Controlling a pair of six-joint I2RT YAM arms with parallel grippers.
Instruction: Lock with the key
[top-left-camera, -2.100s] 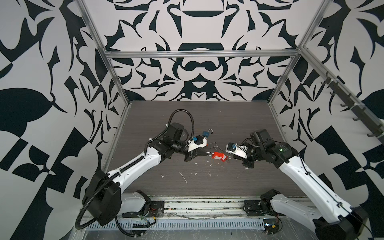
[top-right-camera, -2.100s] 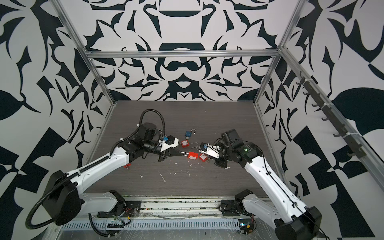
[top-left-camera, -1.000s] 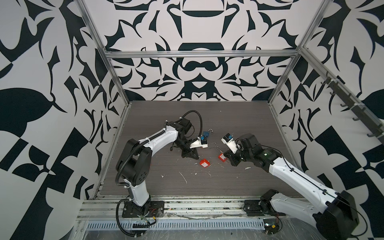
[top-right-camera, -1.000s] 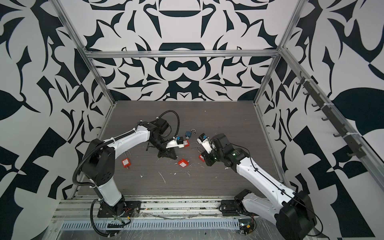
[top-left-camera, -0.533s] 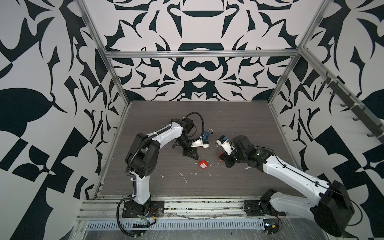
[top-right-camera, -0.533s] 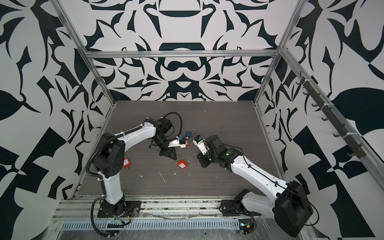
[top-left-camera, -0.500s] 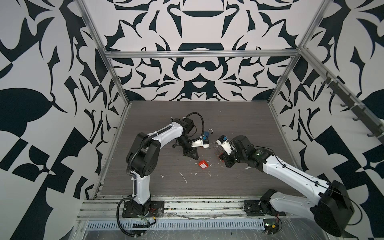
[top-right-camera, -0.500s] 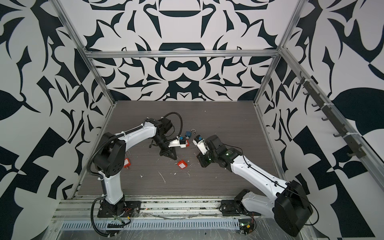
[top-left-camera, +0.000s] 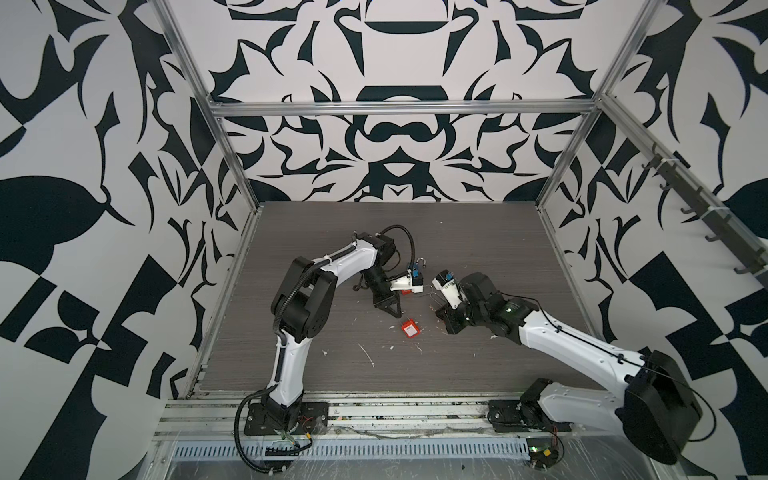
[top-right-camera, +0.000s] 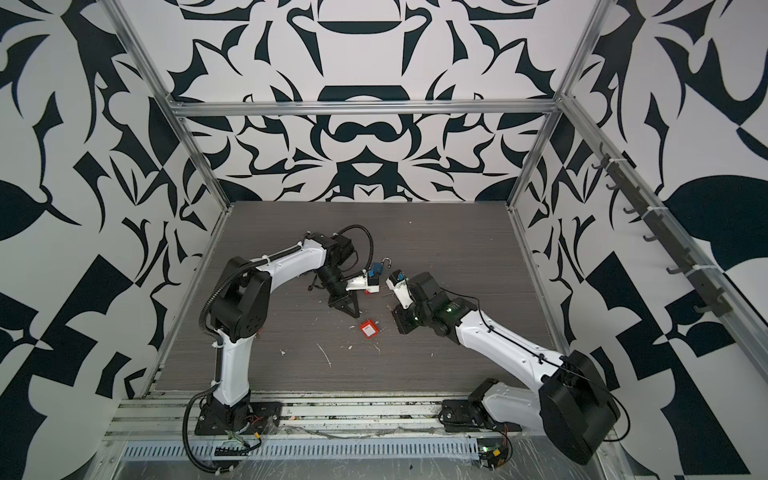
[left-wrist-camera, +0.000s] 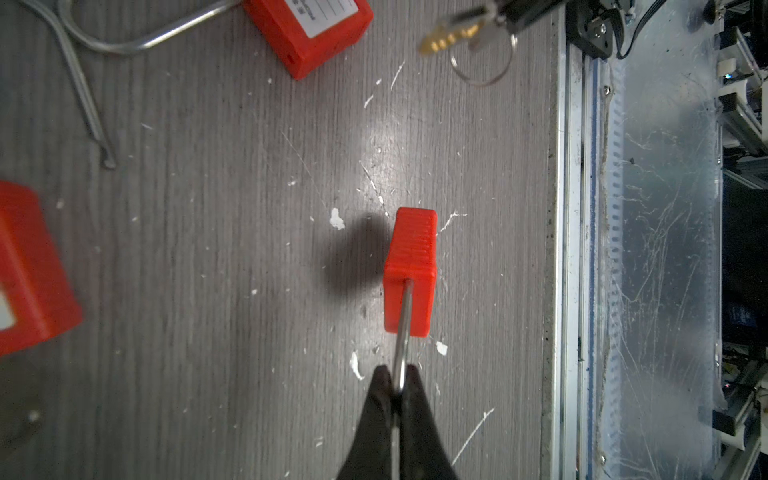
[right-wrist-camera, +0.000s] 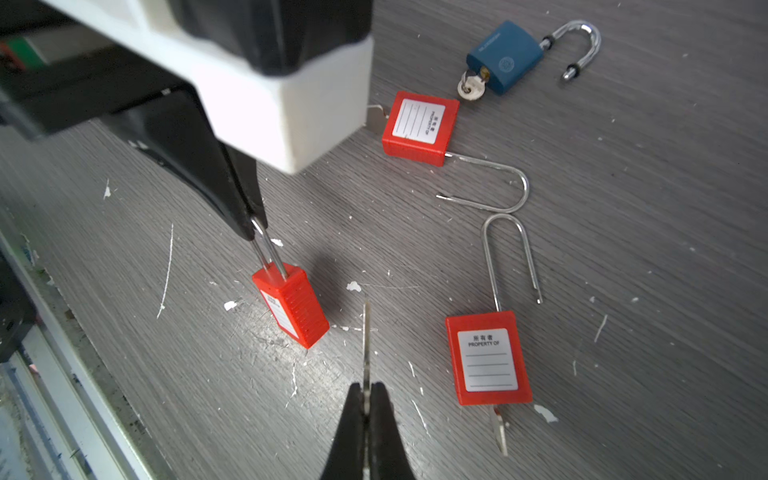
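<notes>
A red padlock (left-wrist-camera: 411, 270) stands on end on the grey table (right-wrist-camera: 623, 208), a little in front of the middle in both top views (top-left-camera: 409, 329) (top-right-camera: 369, 329). My left gripper (left-wrist-camera: 395, 380) is shut on its steel shackle (right-wrist-camera: 268, 253) from above. My right gripper (right-wrist-camera: 365, 390) is shut on a key (right-wrist-camera: 365, 332). The blade points past the padlock and stops well clear of it. The left wrist view shows the brass key (left-wrist-camera: 449, 33) with its ring. The keyhole is hidden.
Two more red padlocks (right-wrist-camera: 419, 129) (right-wrist-camera: 488, 357) lie flat with open shackles just behind, the nearer one with a key in it. A blue padlock (right-wrist-camera: 505, 56) with a key lies further back. The table's front rail (left-wrist-camera: 573, 249) runs close by.
Over the last two seconds both arms have swung round and the red padlock has come down slightly left and forward. The right gripper has moved left towards it. Little has shifted in the last half second.
</notes>
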